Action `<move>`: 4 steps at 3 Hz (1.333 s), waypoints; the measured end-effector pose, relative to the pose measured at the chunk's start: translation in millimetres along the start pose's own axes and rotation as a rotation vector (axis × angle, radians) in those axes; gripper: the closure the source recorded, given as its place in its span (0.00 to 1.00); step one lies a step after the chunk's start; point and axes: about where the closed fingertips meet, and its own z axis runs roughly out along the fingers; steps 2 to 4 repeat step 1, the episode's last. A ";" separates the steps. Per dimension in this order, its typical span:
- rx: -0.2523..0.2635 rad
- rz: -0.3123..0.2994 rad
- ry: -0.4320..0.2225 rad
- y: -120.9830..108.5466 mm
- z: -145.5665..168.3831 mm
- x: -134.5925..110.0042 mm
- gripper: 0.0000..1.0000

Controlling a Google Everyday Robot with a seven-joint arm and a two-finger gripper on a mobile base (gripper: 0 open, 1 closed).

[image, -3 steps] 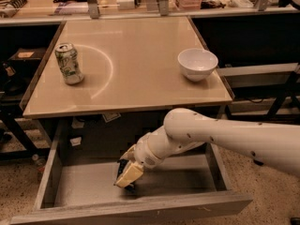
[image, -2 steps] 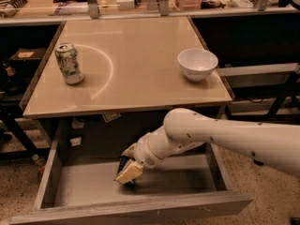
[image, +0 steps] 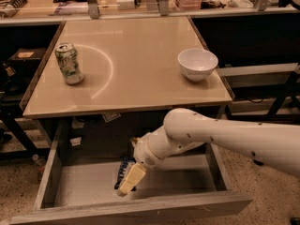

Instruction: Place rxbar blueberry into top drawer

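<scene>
Claw has opened fully since a second ago: arm (image: 225, 135) reaches down-left into the top drawer (image: 140, 212), claw (image: 130, 181) lower center right by the rxbar blueberry (image: 123, 168), not gripping it

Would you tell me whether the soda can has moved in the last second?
No. The soda can sits at the same end of the pale arc on the table; the gripper is inside the top drawer, by the rxbar blueberry.

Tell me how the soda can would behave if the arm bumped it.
The soda can stands upright, tall and narrow, on the smooth table, so a high bump would probably tip it, and then it would likely roll. A low push might just slide it. The end effector is down in the open drawer.
</scene>
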 end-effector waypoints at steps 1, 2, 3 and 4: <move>0.000 0.000 0.000 0.0 0.0 0.0 0.00; 0.000 0.000 0.000 0.0 0.0 0.0 0.00; 0.000 0.000 0.000 0.0 0.0 0.0 0.00; 0.000 0.000 0.000 0.0 0.0 0.0 0.00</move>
